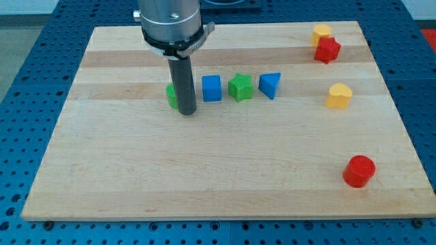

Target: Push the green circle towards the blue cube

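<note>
The green circle (171, 95) lies on the wooden board, mostly hidden behind my rod; only its left edge shows. The blue cube (212, 88) sits just to its right, a small gap away. My tip (187, 111) rests on the board at the green circle's lower right edge, between the circle and the blue cube and slightly toward the view's bottom.
A green star-shaped block (240, 87) and a blue triangular block (270, 85) continue the row to the right of the cube. A yellow block (321, 32) and red star (328, 50) sit at the top right, a yellow block (338, 96) below them, a red cylinder (359, 171) at the lower right.
</note>
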You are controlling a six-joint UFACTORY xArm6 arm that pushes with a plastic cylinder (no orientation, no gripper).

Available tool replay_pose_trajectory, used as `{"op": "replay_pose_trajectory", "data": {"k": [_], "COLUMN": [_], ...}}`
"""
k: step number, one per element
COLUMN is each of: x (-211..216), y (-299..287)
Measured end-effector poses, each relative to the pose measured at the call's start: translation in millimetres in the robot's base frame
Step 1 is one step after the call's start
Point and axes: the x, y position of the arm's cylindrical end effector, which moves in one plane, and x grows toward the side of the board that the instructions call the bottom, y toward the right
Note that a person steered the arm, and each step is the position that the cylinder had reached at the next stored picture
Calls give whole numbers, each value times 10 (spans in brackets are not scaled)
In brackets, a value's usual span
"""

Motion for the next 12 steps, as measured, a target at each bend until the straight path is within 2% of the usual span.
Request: {"op": "replay_pose_trajectory", "data": {"k": [1,2,3,7,12], "x": [8,393,441,-159,-258], "y": [-24,-66,-459,-544,-438]}}
